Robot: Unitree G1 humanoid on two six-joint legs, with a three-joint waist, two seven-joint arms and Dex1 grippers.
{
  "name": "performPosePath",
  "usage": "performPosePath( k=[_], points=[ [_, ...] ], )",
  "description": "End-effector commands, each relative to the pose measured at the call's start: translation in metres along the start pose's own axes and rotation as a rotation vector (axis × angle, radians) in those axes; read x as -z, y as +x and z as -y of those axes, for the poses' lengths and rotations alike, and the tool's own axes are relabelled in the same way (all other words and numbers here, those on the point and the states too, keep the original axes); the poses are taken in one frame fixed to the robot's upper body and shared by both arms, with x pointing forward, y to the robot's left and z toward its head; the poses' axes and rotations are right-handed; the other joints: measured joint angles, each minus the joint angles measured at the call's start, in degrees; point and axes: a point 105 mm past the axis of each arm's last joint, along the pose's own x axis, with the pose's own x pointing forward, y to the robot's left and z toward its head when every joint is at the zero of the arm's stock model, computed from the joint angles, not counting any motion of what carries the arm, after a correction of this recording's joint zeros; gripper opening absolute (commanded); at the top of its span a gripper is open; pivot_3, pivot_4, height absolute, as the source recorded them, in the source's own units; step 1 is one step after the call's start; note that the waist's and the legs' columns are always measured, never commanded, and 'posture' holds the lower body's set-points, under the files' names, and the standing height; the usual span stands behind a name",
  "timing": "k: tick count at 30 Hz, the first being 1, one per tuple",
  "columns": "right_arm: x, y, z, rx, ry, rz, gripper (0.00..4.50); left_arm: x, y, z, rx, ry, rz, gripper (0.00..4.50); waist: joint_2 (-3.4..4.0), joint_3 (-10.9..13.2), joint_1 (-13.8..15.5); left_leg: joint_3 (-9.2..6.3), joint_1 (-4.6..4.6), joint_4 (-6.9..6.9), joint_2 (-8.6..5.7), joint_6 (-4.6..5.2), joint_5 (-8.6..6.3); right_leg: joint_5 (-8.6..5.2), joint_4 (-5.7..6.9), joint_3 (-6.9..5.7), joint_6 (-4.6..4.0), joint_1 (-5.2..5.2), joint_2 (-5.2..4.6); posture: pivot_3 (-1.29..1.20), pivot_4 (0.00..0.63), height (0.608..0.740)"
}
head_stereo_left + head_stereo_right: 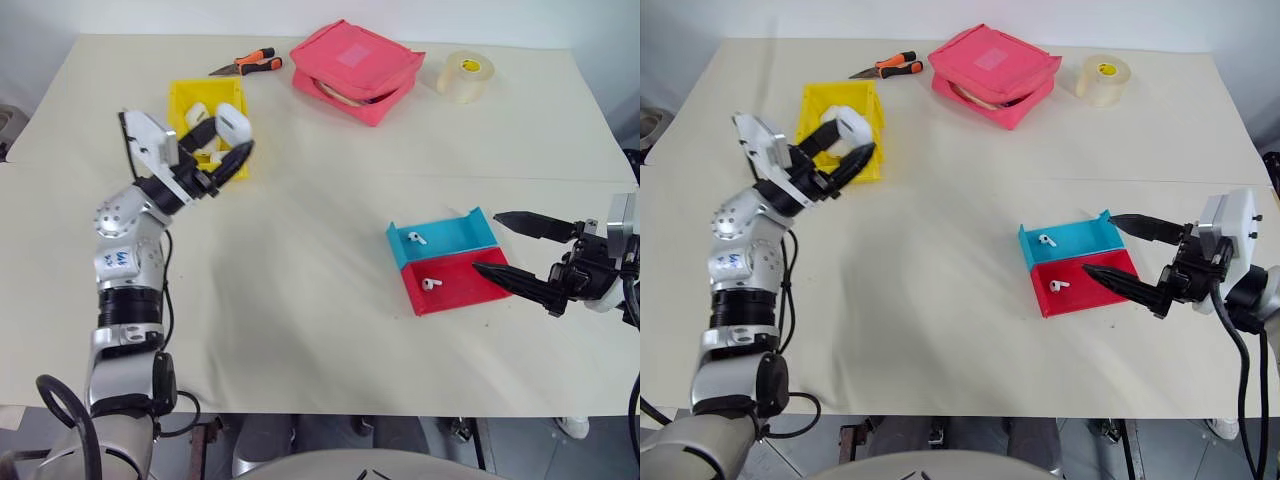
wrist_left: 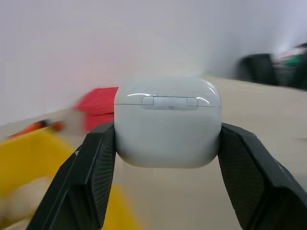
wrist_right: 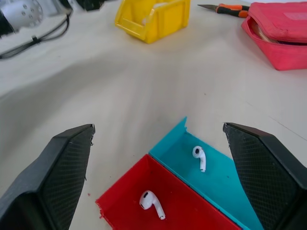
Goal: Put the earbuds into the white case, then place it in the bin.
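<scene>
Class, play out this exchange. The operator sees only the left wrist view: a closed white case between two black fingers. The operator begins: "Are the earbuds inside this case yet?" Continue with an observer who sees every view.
Observer: No. One earbud lies in the blue tray and the other earbud lies in the red tray.
Operator: Where is my case relative to the bin?
Observer: From the head views, the left gripper holds the white case up over the right part of the yellow bin.
Operator: What is the other arm doing?
Observer: The right gripper is open and empty. It sits at the trays' right edge, with its fingers pointing towards them.
</scene>
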Motion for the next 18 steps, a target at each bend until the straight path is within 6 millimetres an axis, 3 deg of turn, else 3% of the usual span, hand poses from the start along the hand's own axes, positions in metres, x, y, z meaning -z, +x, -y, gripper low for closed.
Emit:
performPosePath(
  k=[1,8,9,10,13,16,18],
  points=[
    [-0.005,0.004,0.005,-0.004,-0.037,0.001,4.49,0.009,0.012,-0.024,-0.114,-0.005,-0.084,2.79,-0.02,0.0,0.2,0.0,0.0,0.02,-0.02,0.0,0.0,0.0,0.0,-0.01,0.0,0.01,0.0,0.0,0.15,0.74],
    [-0.007,0.011,0.006,-0.022,-0.055,-0.01,4.49,0.025,0.028,-0.042,-0.222,-0.013,-0.221,2.79,-0.08,0.0,-0.3,0.02,-0.08,-0.1,-0.07,0.0,0.0,0.01,-0.05,-0.05,0.02,-0.07,0.0,0.0,0.15,0.74],
    [-0.007,0.01,0.006,-0.021,-0.057,-0.011,4.5,0.027,0.029,-0.042,-0.219,-0.019,-0.234,3.52,-0.08,0.0,-0.3,0.04,-0.06,-0.12,-0.06,0.0,0.0,0.01,-0.05,-0.06,0.02,-0.08,0.0,0.0,0.15,0.74],
    [-0.008,0.01,0.006,-0.019,-0.061,-0.013,4.5,0.028,0.029,-0.04,-0.203,-0.016,-0.242,3.73,-0.08,0.0,-0.3,0.05,-0.06,-0.13,-0.06,0.0,0.0,0.01,-0.05,-0.06,0.02,-0.09,0.0,0.0,0.15,0.74],
    [-0.01,0.006,0.006,-0.003,-0.075,-0.014,4.5,0.012,0.03,-0.039,-0.17,0.051,-0.187,4.49,-0.08,0.0,-0.2,0.06,-0.05,-0.11,-0.04,0.0,0.0,0.01,-0.02,-0.05,0.02,-0.1,0.0,0.0,0.15,0.74],
    [-0.011,0.005,0.006,0.005,-0.077,-0.006,4.5,-0.021,0.021,-0.029,-0.045,0.102,-0.041,4.49,-0.08,0.0,-0.3,0.04,-0.09,-0.03,-0.02,0.0,0.0,0.01,0.01,-0.04,0.02,-0.1,0.0,0.0,0.15,0.74],
    [-0.01,0.005,0.007,0.009,-0.074,-0.002,4.5,-0.032,0.01,-0.023,-0.004,0.141,-0.013,4.49,-0.08,0.0,-0.4,0.05,-0.08,-0.03,0.0,-0.01,0.0,0.01,0.0,-0.02,0.02,-0.11,0.0,0.0,0.15,0.74]
  ],
)
